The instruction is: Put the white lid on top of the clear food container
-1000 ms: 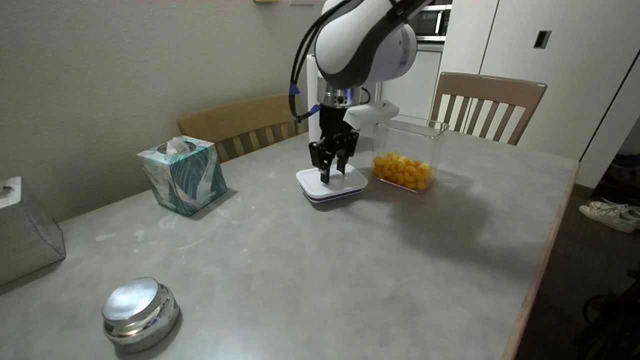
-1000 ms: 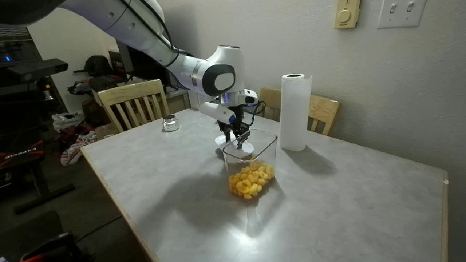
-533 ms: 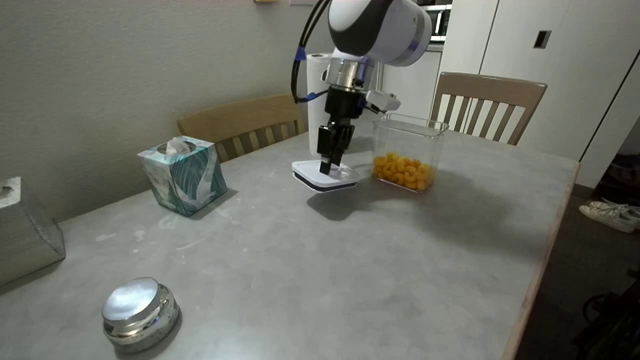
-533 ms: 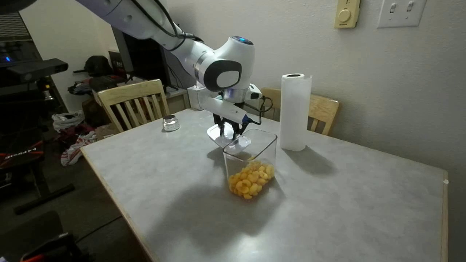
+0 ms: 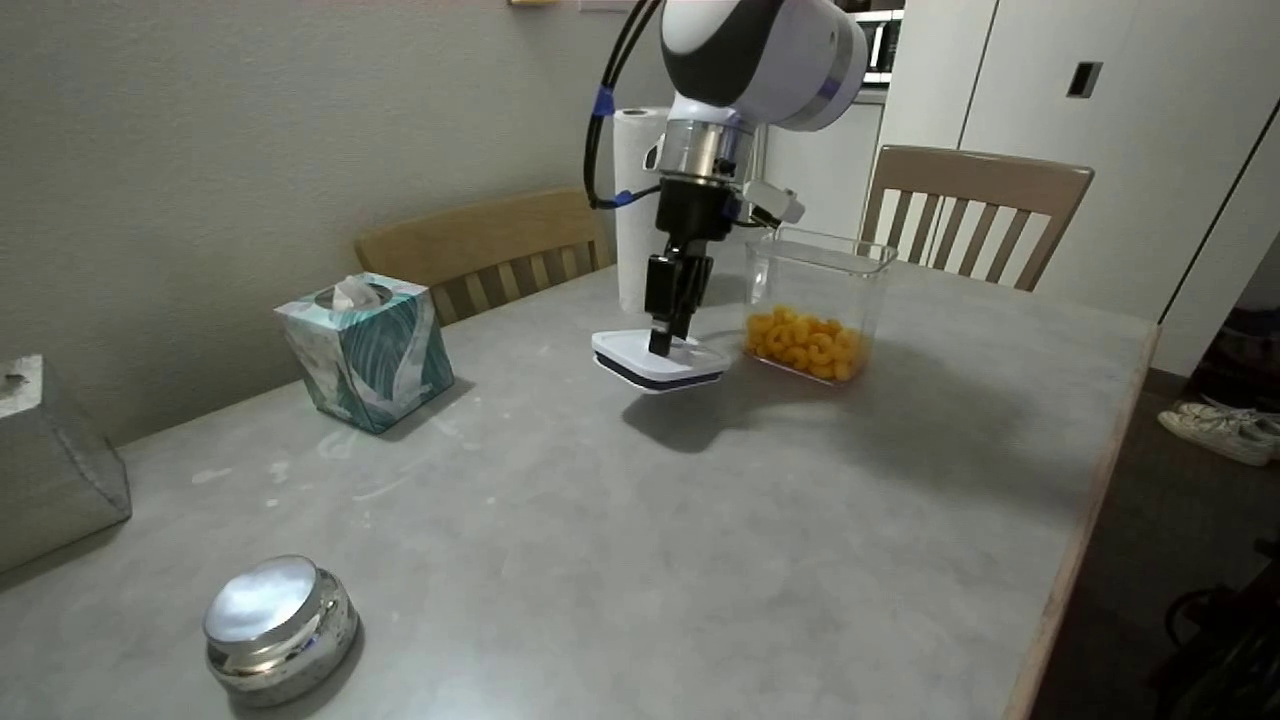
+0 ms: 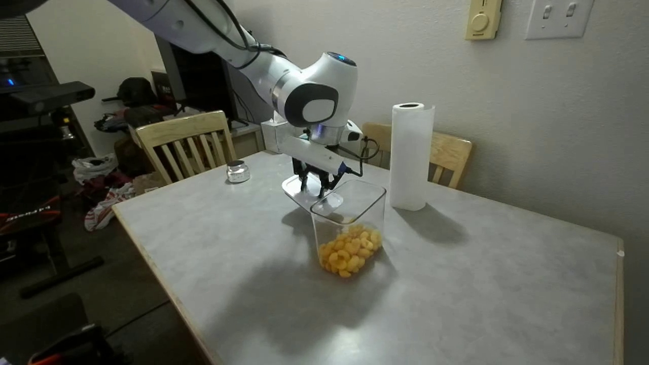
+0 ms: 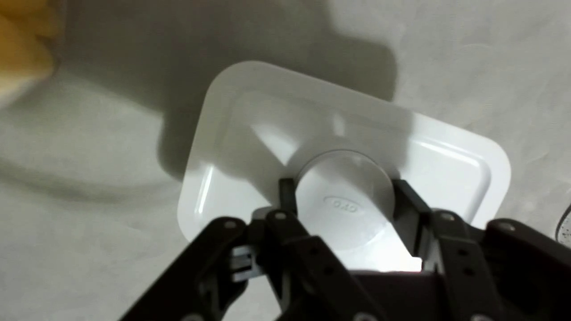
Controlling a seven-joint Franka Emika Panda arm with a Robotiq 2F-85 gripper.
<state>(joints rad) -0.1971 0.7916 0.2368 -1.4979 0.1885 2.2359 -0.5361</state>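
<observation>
- Clenched with the gripper (image 7: 345,196) on the round raised button (image 7: 343,178) of the white lid (image 5: 662,368), with black fingers (image 7: 288,194) against it at 9 and 3 o'clock in the wrist view.
- Holding that lid, dark-edged underneath, clear of the table (image 5: 600,560), over a separate shadow (image 5: 685,430) at about 5 o'clock from it in an exterior view.
- Near, yet apart from, the clear food container (image 5: 820,285), standing upright on the table between 2 and 3 o'clock from the lid in an exterior view, and filled in its lower part with yellow-orange pieces (image 5: 805,345).
- Showing some of those pieces, blurred, at 10 o'clock in the wrist view.
- Hanging, with that gripper, from a white arm (image 6: 263,76) sloping down from 11 o'clock in an exterior view.
- Backed, at 1 o'clock from the container in an exterior view, by a white paper-towel roll (image 6: 411,157), upright on the table.
- Flanked, counting from the lid in an exterior view, by a teal-patterned tissue box (image 5: 375,350) at 9 o'clock and, well apart, a round shiny silver item (image 5: 280,635) at 8 o'clock.
- Bounded past the table by a slatted wooden chair (image 5: 980,170), at about 2 o'clock from the container in an exterior view.
</observation>
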